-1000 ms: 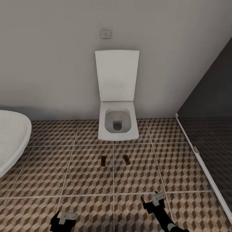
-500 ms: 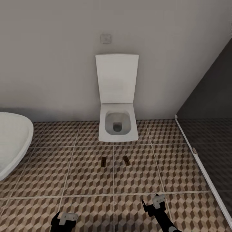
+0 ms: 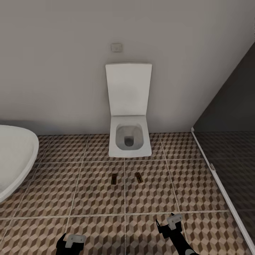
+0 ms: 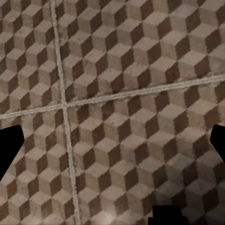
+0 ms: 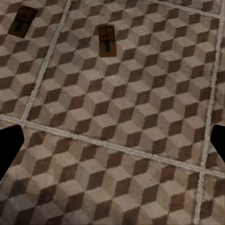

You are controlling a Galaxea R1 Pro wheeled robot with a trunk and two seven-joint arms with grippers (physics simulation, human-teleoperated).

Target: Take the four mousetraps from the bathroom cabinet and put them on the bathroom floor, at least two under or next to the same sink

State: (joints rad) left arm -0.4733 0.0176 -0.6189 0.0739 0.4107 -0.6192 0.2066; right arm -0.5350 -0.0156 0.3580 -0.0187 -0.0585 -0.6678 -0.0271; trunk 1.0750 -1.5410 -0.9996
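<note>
Fingers (image 5: 9, 150) spread above two mousetraps (image 5: 107, 40) (image 5: 22, 21)

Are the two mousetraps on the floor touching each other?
Apart. The head view shows the left mousetrap and the right mousetrap with patterned bathroom floor and a grout line between them; the right wrist view shows the same gap.

1. The bathroom floor (image 4: 126, 140) spreads across the left wrist view, its tiles printed with brown, beige and white cubes.
2. Two pale grout lines (image 4: 140, 92) cross toward ten o'clock of centre; one runs from nine o'clock up toward three, the other from twelve down to six.
3. The left gripper (image 4: 112, 150) stands wide apart, one dark fingertip (image 4: 9, 147) at eight o'clock, the other at four.
4. A dark part sits at five o'clock.
</note>
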